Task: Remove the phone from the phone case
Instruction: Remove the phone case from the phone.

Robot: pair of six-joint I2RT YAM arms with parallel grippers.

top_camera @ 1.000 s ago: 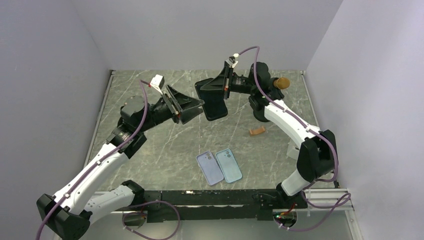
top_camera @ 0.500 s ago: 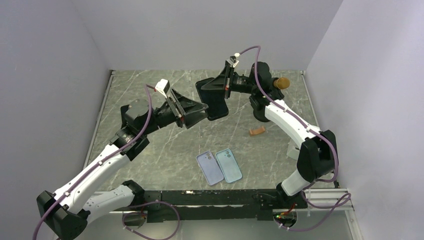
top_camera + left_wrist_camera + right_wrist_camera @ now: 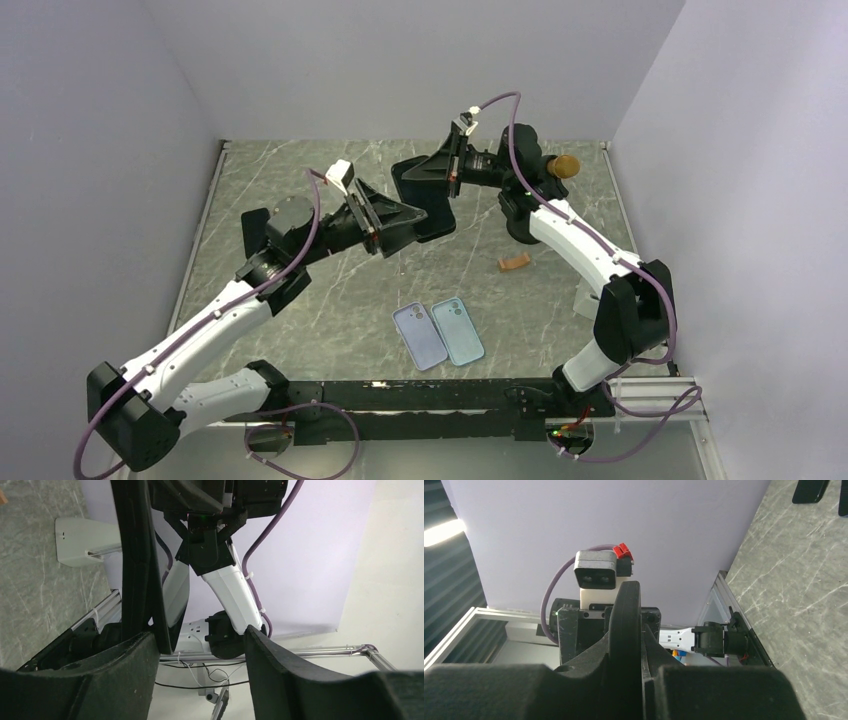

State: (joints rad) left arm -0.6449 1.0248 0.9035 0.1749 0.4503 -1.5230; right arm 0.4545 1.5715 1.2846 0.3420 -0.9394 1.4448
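— Item one?
— Black slab phone in its black case (image 3: 432,215), raised clear of the grey marbled desk (image 3: 300,290), toward 12 o'clock from the desk's middle. Phone and case cannot be told apart.
— Holder?
— Right gripper (image 3: 428,182), reaching in from 2 o'clock, pinching the phone's upper part. Its wrist view shows the slab edge-on (image 3: 624,630), clamped between both pads.
— Second gripper?
— Left gripper (image 3: 405,215), reaching in from 8 o'clock, jaws spread. In its wrist view the phone's lower edge (image 3: 140,580) meets the inner face of one finger (image 3: 120,675); the other finger (image 3: 280,675) stands apart.
— Loose stock on the desk?
— Lavender phone case (image 3: 419,336) and light-blue phone case (image 3: 458,331), flat and touching side by side, at 6 o'clock. Small orange-brown piece (image 3: 514,263) at 3 o'clock.
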